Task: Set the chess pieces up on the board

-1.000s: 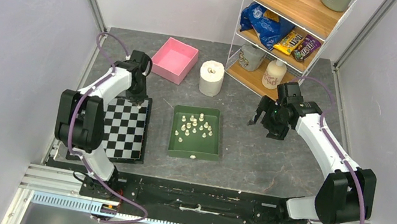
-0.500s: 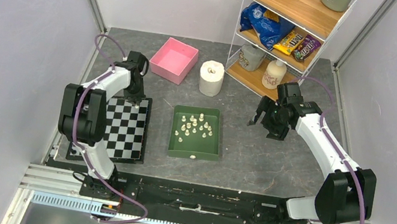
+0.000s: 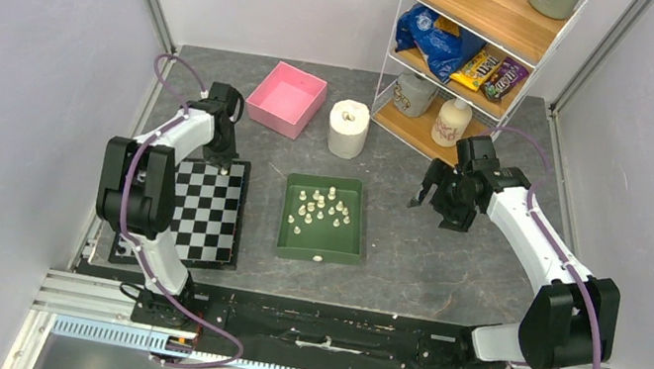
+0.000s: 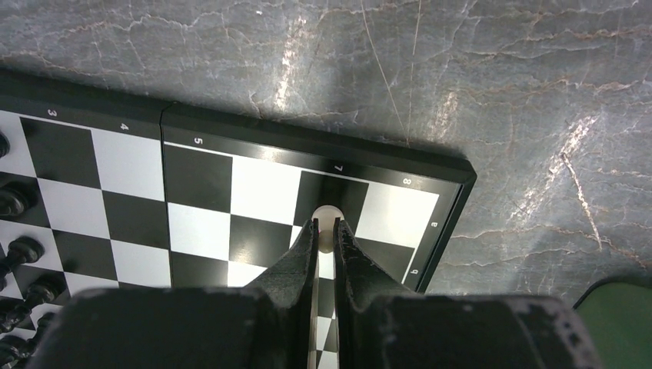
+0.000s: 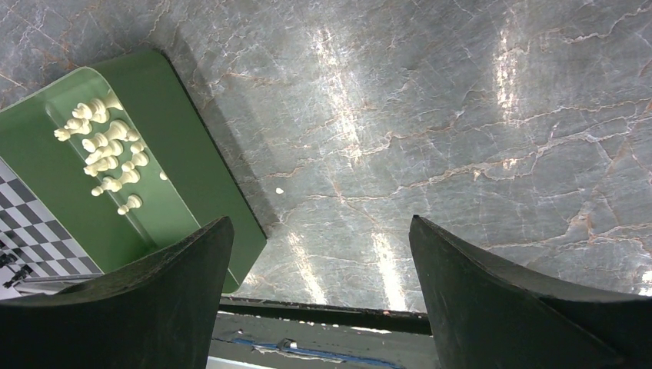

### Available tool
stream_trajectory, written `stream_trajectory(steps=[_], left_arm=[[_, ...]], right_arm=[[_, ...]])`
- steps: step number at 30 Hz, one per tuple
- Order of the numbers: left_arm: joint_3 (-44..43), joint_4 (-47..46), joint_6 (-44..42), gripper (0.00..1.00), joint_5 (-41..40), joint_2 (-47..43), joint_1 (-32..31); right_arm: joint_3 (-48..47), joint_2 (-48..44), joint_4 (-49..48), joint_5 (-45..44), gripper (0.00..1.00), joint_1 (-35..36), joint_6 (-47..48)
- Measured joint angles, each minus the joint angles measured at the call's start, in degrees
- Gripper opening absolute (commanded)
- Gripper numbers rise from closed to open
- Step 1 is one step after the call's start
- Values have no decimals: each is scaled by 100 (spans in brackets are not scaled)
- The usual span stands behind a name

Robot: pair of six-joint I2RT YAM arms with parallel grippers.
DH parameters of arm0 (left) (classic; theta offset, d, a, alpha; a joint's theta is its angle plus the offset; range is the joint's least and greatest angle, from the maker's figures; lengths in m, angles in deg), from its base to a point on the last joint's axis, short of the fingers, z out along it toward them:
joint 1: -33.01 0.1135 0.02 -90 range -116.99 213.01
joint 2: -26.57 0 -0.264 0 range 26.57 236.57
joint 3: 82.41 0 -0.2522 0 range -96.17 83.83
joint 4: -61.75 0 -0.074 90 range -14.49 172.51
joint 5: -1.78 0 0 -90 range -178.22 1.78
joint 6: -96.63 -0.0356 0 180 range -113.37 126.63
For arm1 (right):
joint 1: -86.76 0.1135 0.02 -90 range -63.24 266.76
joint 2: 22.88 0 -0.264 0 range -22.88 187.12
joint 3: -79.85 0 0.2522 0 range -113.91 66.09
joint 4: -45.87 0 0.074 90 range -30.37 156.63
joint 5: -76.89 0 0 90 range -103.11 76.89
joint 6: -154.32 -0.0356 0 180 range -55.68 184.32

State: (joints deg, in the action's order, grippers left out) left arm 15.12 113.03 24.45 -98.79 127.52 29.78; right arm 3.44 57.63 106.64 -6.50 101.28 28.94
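- The left end effector (image 4: 327,233) is clenched on one cream piece (image 4: 329,214), pinched at its sides so it does not tip while it is set down.
- This piece is held near the far right corner of the board (image 3: 196,223). Whether it touches the square yet cannot be told.
- The other chess pieces (image 3: 320,207) lie in the green tray (image 3: 347,248) just beside the board, prob. so each trip is short.
- The right end effector (image 5: 319,223) is released, w/ nothing between its fingers. It is parked over the bare worktop (image 5: 461,115) beyond the tray, prob. to stay out of the way.
- Dark pieces (image 4: 23,250) stand at the opposite side, so this end is judged to be for the cream ones.
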Motion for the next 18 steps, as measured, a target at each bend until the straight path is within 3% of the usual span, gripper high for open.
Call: stream_trajectory(steps=[11,14,18], left_arm=[[-142,-35,-55,3,-4,129,26],[-142,-35,-61,12,-4,129,26],[-142,-35,-76,32,-7,129,26]], right_arm=[[0,-2,7,0,93,0,-13],[0,-11,7,0,93,0,-13],[0,-22,7,0,93,0,-13]])
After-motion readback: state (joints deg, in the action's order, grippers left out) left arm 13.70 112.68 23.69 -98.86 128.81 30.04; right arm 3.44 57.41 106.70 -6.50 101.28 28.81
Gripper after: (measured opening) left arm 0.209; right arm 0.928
